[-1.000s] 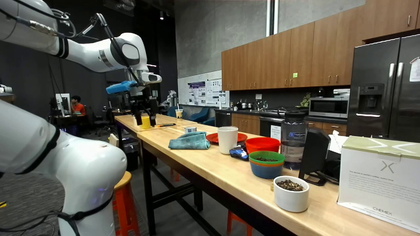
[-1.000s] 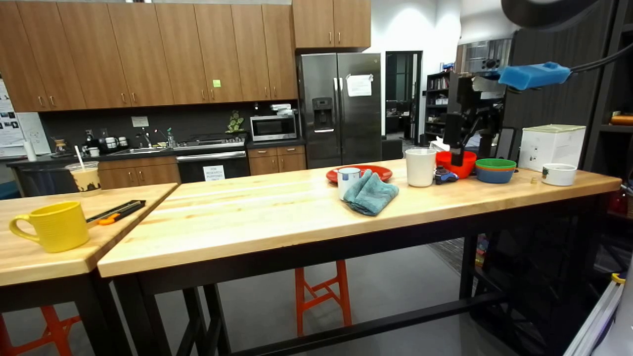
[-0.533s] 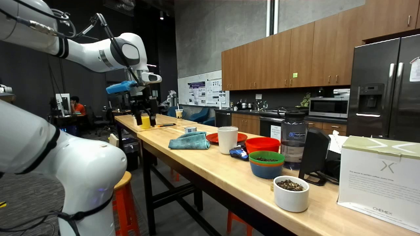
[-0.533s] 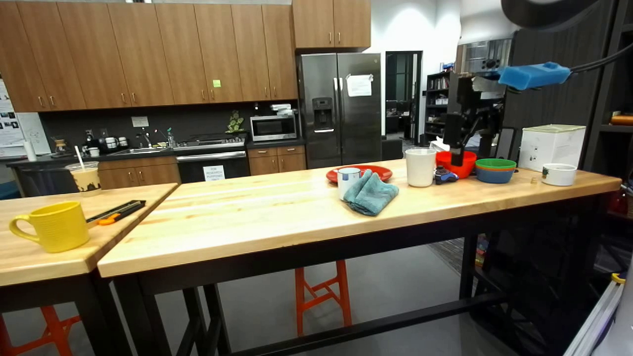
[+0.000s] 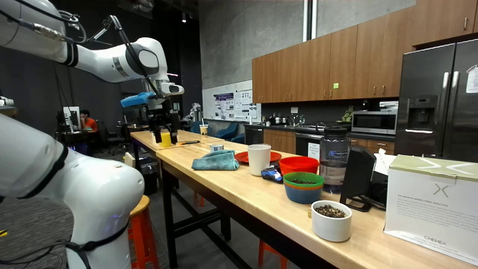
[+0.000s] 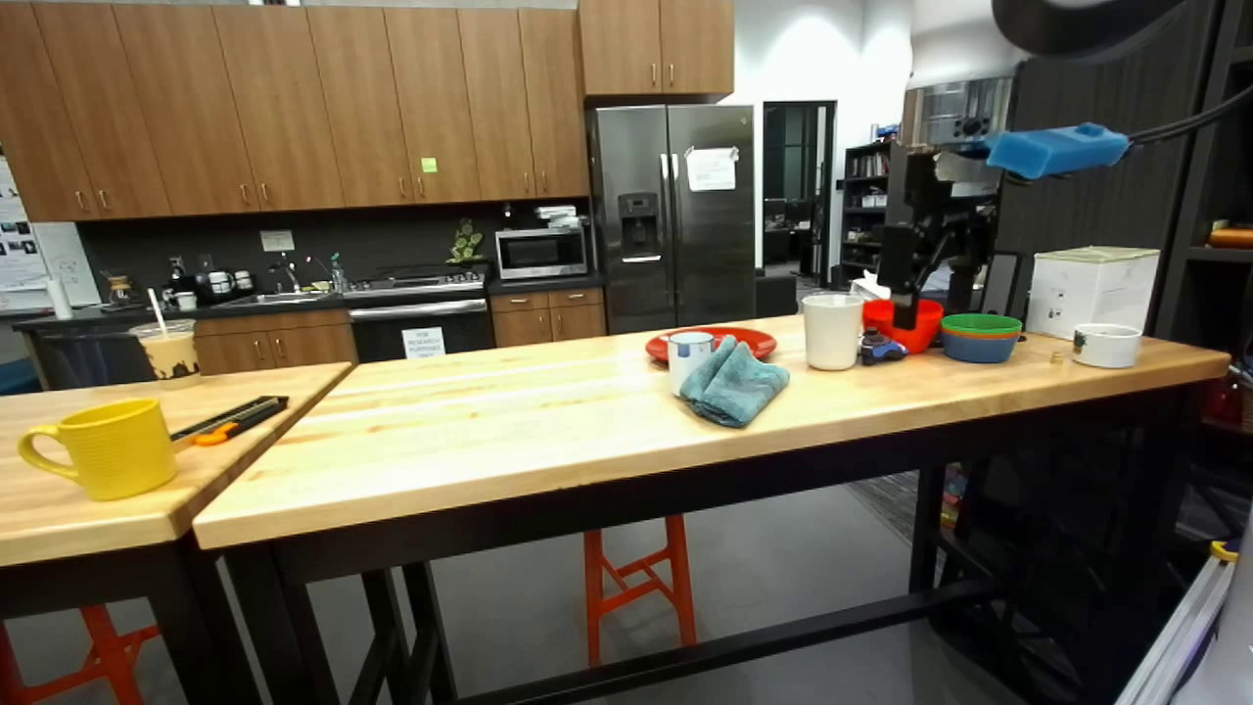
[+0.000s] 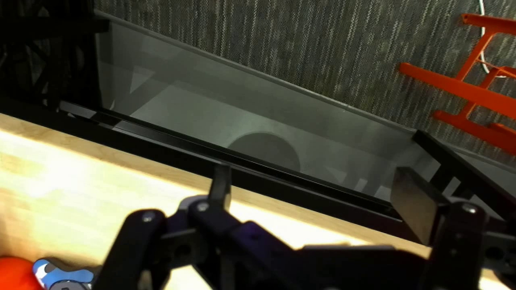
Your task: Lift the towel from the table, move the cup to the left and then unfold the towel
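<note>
On the table's light wooden top (image 6: 460,421) lies the teal towel (image 6: 739,387), folded into a small heap; an exterior view also shows the towel (image 5: 216,160) from its other side. A small white cup with blue marks (image 6: 688,357) stands right beside the towel, partly covered by it in that view. A taller white cup (image 6: 832,333) stands farther right, near the bowls. My gripper (image 7: 316,190) hangs in the air over the table's edge, fingers wide apart and nothing between them. Towel and cups are out of the wrist view.
A red plate (image 5: 242,158) lies behind the towel. Toward the box (image 5: 429,209) are a red bowl (image 5: 298,164), stacked bowls (image 5: 303,190), a bottle (image 5: 333,160) and a white bowl (image 5: 331,226). The adjoining table bears a yellow mug (image 6: 117,450) and a cutter (image 6: 235,421).
</note>
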### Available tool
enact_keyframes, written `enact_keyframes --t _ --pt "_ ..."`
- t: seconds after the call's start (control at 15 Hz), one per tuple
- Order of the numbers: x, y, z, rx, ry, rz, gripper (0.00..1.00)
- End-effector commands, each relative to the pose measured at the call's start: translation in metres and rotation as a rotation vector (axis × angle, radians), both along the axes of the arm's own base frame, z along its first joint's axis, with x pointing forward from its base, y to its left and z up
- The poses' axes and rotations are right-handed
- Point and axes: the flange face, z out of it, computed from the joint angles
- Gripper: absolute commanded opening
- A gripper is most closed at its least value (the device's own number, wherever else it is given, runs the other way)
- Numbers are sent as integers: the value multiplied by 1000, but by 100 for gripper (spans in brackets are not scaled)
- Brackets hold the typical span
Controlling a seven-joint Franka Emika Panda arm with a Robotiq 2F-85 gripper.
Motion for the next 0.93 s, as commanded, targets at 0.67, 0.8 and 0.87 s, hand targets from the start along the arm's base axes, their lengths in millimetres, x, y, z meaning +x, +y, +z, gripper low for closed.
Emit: enact_keyframes --t 0.67,0.8,0.87 --pt "46 36 -48 54 4 110 100" --pt "59 42 -54 55 -12 134 100" --pt "65 46 -57 58 -19 147 100"
